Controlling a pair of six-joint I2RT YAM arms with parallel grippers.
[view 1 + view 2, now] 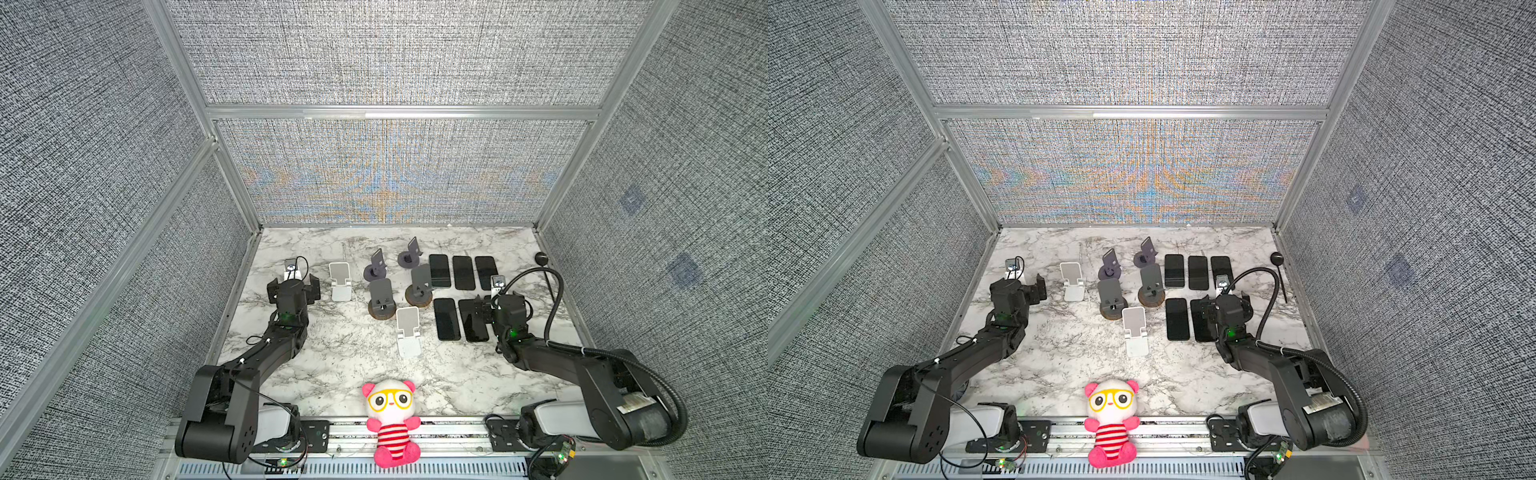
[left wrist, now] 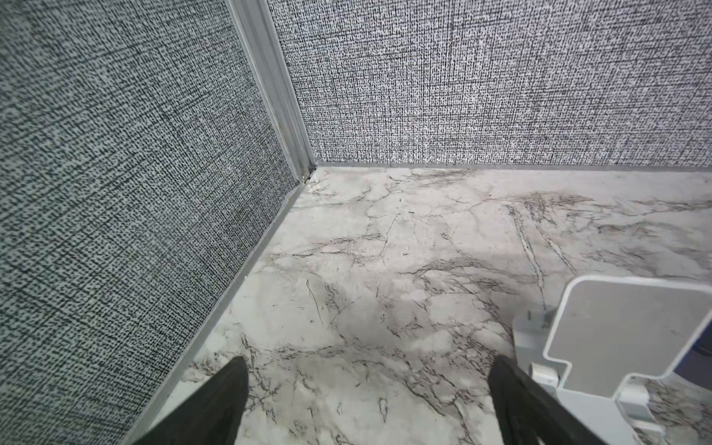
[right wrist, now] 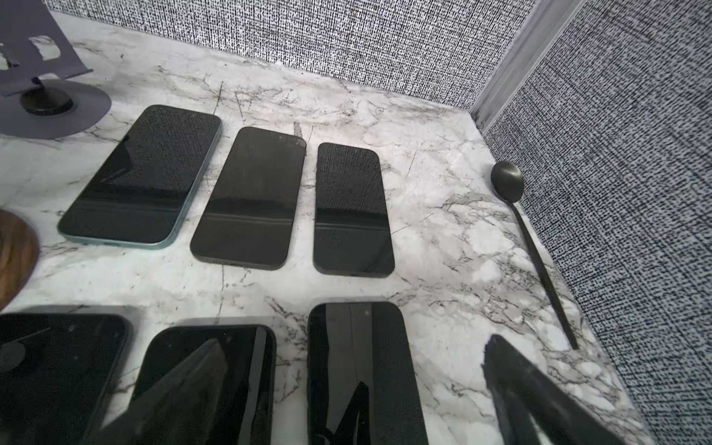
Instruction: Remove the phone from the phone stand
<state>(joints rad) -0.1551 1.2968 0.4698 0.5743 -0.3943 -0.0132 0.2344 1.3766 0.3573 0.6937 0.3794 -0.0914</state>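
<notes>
Black left arm and right arm carry white bases and green lights.

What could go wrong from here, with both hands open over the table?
1. The right hand hangs open over the near-row phones; descending could scrape a screen.
2. One finger of the left hand sits close beside the white stand; swinging sideways could tip it.
</notes>
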